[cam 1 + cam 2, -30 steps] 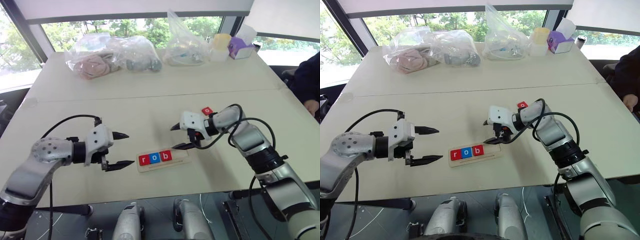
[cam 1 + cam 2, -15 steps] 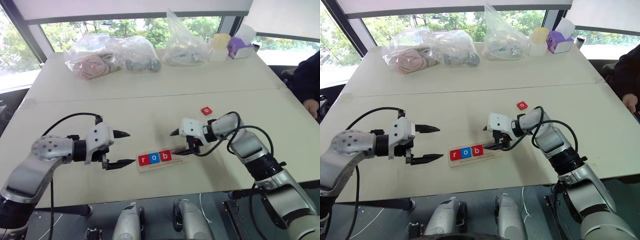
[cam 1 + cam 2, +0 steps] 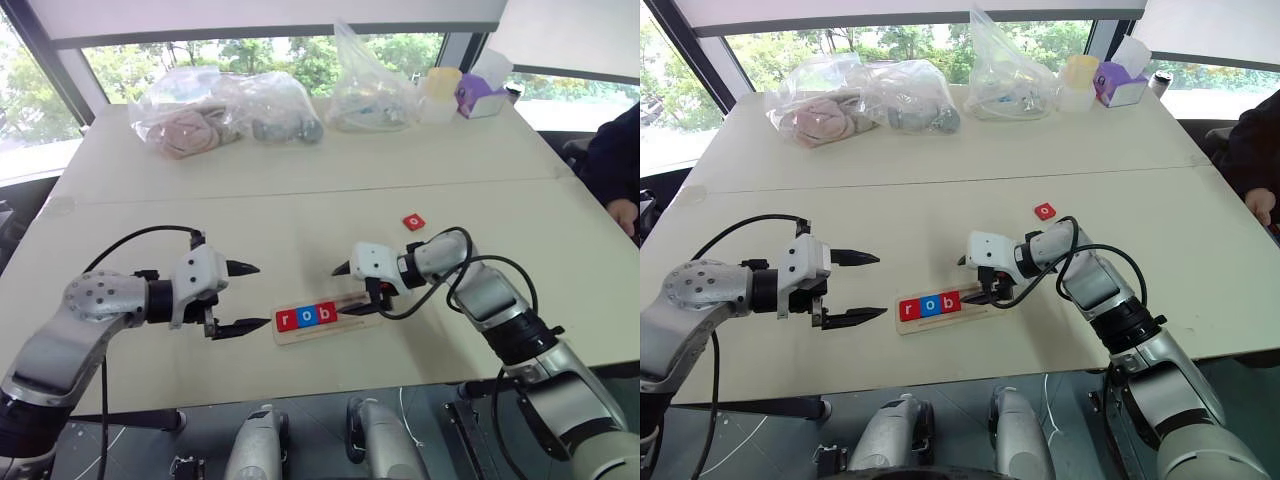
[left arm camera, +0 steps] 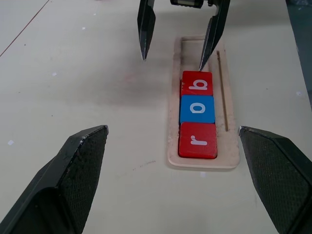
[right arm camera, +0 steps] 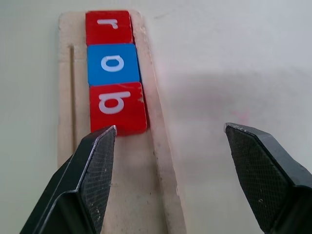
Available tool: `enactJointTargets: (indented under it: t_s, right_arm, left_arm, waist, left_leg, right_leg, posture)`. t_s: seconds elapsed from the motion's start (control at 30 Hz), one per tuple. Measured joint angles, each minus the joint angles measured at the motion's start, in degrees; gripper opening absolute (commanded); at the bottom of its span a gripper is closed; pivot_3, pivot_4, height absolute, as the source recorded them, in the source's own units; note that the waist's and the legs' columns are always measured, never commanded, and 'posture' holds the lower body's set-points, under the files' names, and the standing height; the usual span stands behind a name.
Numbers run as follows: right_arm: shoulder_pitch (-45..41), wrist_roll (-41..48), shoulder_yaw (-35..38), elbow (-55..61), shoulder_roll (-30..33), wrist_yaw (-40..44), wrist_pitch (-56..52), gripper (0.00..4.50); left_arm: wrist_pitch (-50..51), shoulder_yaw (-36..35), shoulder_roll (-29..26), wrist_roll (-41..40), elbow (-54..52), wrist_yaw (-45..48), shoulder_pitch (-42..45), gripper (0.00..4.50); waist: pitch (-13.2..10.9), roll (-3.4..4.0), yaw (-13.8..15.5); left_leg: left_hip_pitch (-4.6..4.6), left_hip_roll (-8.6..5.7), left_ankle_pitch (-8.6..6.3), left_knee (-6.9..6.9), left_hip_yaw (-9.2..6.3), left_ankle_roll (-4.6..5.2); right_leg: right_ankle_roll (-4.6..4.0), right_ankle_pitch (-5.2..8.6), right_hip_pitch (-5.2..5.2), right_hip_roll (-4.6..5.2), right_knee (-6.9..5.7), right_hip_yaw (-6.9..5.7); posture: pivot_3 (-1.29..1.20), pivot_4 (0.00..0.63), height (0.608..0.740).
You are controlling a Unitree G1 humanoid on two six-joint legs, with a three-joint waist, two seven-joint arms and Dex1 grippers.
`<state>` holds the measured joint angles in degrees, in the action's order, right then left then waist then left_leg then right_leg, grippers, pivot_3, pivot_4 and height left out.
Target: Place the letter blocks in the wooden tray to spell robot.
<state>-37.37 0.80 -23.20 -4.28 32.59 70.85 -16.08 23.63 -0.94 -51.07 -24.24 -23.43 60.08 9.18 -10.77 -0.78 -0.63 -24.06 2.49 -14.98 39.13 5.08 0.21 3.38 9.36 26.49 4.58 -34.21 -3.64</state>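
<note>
The wooden tray (image 3: 356,303) lies near the table's front edge. Three letter blocks fill its left part: a red r (image 3: 288,320), a blue o (image 3: 307,317) and a red b (image 3: 327,312). Another red block marked o (image 3: 413,222) lies loose on the table, farther back and to the right. My right gripper (image 3: 340,290) is open and empty. One of its fingers (image 5: 100,161) is down in the tray's bare right part, its tip against the b (image 5: 117,106). The other finger is beyond the tray's far rim. Left of the tray, my left gripper (image 3: 262,295) stands wide open with nothing in it.
Clear plastic bags (image 3: 225,110) of odds and ends, a yellow cup (image 3: 441,88) and a purple tissue box (image 3: 480,95) line the far side of the table. A person's dark sleeve (image 3: 615,160) shows at the right edge. A seam (image 3: 300,195) crosses the tabletop.
My right gripper has moved left and down, away from the loose red block and onto the tray's bare end. The left gripper has stayed put.
</note>
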Motion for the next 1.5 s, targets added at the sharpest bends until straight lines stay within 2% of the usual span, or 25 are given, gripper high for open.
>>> enactJointTargets:
  t_s: [0.2,0.3,0.5,0.73,0.87,1.3,1.4,1.5]
  right_arm:
    - [-1.0,0.7,2.1,3.1,5.2,2.4,-2.0,3.62]
    - [-1.6,2.2,5.6,3.9,5.4,0.4,-4.3,3.62]
    - [-2.9,1.5,14.5,0.2,0.4,-16.6,-9.9,3.62]
    - [-2.9,-2.9,19.5,-7.2,-7.1,-39.5,-20.7,3.62]
    - [-3.0,-3.8,21.9,-12.1,-9.5,-47.5,-21.1,3.62]
    - [-7.7,-1.1,24.7,-26.5,-10.7,-51.3,-17.2,3.62]
    - [-8.4,-0.4,24.9,-28.6,-10.7,-50.6,-16.1,2.81]
    - [-8.5,0.2,24.8,-28.8,-11.0,-50.1,-16.2,1.26]
  left_arm:
    - [0.0,0.0,0.1,0.0,-0.1,0.0,0.0,4.5]
    - [0.0,0.3,0.7,0.0,-0.1,-0.1,0.6,4.5]
    - [-0.1,1.8,1.9,0.1,-0.1,-0.4,0.9,4.5]
    - [-0.3,2.2,2.5,0.3,0.5,-0.4,2.6,4.5]
    - [-0.4,2.4,2.9,0.6,0.9,-0.3,2.9,4.5]
    - [-0.4,2.5,3.2,1.3,1.0,-0.4,2.9,4.5]
    - [-0.4,2.5,3.3,1.4,1.0,-0.5,2.9,4.5]
    - [-0.4,2.5,3.4,1.6,1.0,-0.6,2.9,4.5]
  waist:
    - [0.0,0.0,0.0]
    - [0.0,0.0,0.0]
    - [0.0,0.0,0.0]
    - [0.0,0.01,-0.1]
    - [0.0,0.01,-0.2]
    - [0.0,0.01,-0.4]
    - [0.0,0.01,-0.4]
    - [0.0,0.02,-0.4]
  left_leg:
    - [0.0,-0.01,0.0,0.0,0.0,0.0]
    - [0.0,0.0,0.0,0.0,0.0,0.0]
    - [-0.01,0.0,0.0,0.0,0.03,0.0]
    - [-0.1,-0.02,0.0,0.0,0.03,0.0]
    - [-0.12,-0.02,0.01,0.0,0.02,0.01]
    - [-0.12,-0.02,0.01,0.0,-0.01,0.02]
    - [-0.1,-0.02,0.01,0.0,-0.01,0.02]
    - [-0.09,-0.02,0.01,0.0,-0.03,0.02]
  right_leg:
    - [0.02,0.02,0.0,0.03,0.01,0.0]
    - [0.03,0.02,0.02,-0.01,-0.01,0.0]
    - [-0.07,-0.04,0.02,0.0,0.0,0.01]
    - [-0.08,-0.06,0.08,0.02,0.0,0.01]
    - [-0.07,-0.06,0.09,-0.01,0.0,0.01]
    - [-0.06,-0.06,0.06,-0.03,-0.01,0.02]
    - [-0.06,-0.06,0.05,-0.03,-0.01,0.02]
    - [-0.06,-0.06,0.04,-0.04,-0.02,0.02]
  posture:
    - [0.0,0.15,0.74]
    - [0.0,0.15,0.74]
    - [0.0,0.15,0.74]
    - [0.0,0.15,0.74]
    - [0.0,0.15,0.74]
    - [0.0,0.15,0.74]
    - [0.0,0.15,0.74]
    - [0.0,0.15,0.74]
